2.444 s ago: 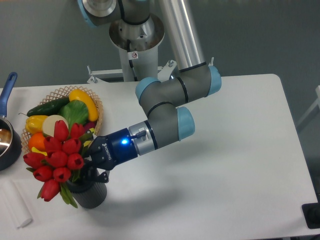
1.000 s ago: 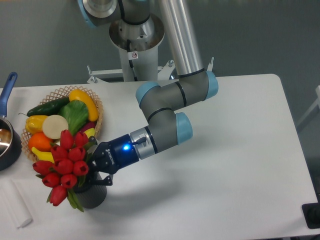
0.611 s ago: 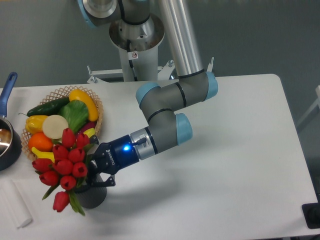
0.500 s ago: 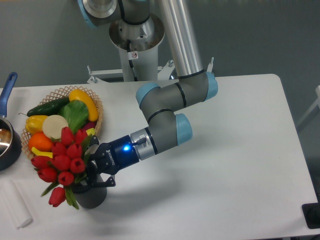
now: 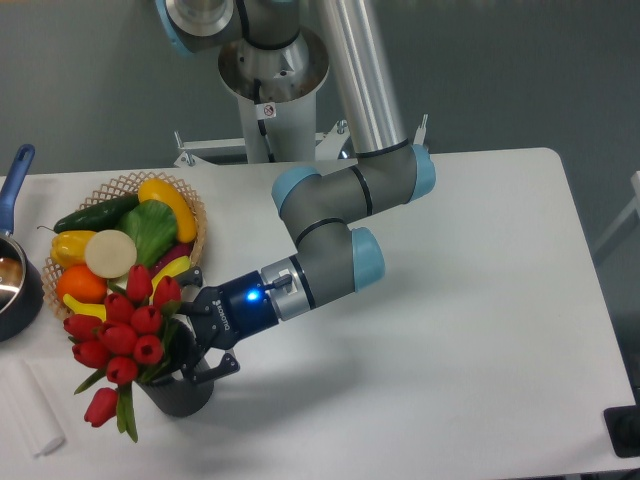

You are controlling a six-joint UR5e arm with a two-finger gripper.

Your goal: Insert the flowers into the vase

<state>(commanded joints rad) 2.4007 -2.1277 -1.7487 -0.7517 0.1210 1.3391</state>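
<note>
The flowers [image 5: 120,335], a bunch of red tulip buds with green leaves, stand with their stems in the vase [image 5: 183,396] and lean out to the left, one bud drooping low. The vase is a short dark grey cylinder near the table's front left; its mouth is hidden by leaves and the gripper. My gripper [image 5: 200,328] hovers just right of the bunch over the vase mouth. It is open, with one finger up near the basket and the other down by the vase rim. The stems are hidden.
A wicker basket [image 5: 190,215] of fruit and vegetables sits just behind the flowers. A dark pot [image 5: 18,296] with a blue handle is at the left edge. A white roll [image 5: 30,412] lies at the front left. The robot's base column [image 5: 270,90] stands at the back.
The gripper's fingers have spread apart and let go of the stems. The bunch has settled lower into the vase and tipped a little further left.
</note>
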